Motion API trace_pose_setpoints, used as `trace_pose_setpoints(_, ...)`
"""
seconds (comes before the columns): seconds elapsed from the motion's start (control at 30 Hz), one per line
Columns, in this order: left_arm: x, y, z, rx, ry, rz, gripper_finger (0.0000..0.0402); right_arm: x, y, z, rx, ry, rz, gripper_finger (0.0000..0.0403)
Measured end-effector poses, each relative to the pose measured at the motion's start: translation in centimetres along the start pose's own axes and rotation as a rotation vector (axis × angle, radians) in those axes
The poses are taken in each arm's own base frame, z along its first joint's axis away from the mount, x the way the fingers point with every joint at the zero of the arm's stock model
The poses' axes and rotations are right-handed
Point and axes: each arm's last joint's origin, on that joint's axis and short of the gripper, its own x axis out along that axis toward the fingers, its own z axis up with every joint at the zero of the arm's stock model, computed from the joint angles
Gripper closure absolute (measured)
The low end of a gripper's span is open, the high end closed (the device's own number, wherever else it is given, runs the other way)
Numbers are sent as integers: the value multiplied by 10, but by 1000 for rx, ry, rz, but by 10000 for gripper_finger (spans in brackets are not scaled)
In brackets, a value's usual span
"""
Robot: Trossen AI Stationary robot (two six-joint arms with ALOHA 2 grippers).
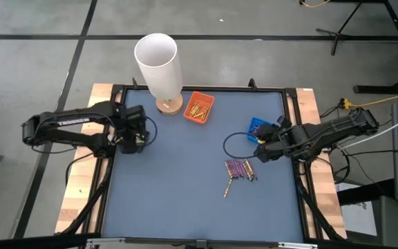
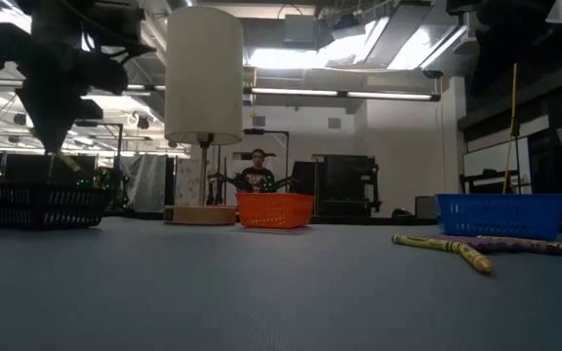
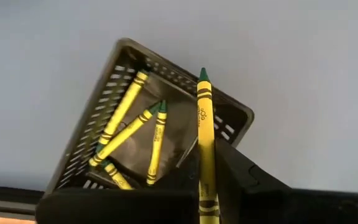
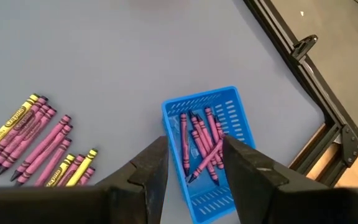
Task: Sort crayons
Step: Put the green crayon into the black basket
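My left gripper (image 1: 133, 137) hangs at the table's left side, pointing down over a black basket (image 3: 95, 130), and is shut on a yellow crayon (image 3: 205, 124). Several yellow crayons (image 3: 124, 127) lie in that basket. My right gripper (image 4: 194, 149) stands open above a blue basket (image 4: 197, 101) that holds purple crayons (image 4: 201, 146), with nothing between its fingers. Loose purple and yellow crayons (image 1: 239, 170) lie flat on the blue mat to the right of centre. An orange basket (image 1: 200, 107) with golden crayons stands at the back. My left gripper pinches the yellow crayon's middle between its two fingers, which come from above. The crayon hangs clear, its green tip (image 3: 202, 74) pointing down over the black basket's rim.
A tall white cylinder on a wooden base (image 1: 159, 66) stands at the back, left of the orange basket. Black cables (image 1: 235, 142) loop near the blue basket. Wooden boards and a raised black frame (image 1: 302, 111) border the mat. A person (image 2: 258, 171) sits in the room beyond.
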Motion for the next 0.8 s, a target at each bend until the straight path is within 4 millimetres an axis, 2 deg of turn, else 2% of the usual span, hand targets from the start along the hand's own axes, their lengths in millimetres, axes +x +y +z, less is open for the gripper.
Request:
trace_pose_setpoints(0.33,-7,9,-6,-106,-22,235,390,0,2,1,10,2,23,253)
trace_pose_setpoints(0.47,-6,9,-6,-111,-20,245,386,0,2,1,10,2,23,253)
trace_pose_setpoints(0.8,-6,9,-6,-113,-20,245,327,0,2,1,10,2,23,253)
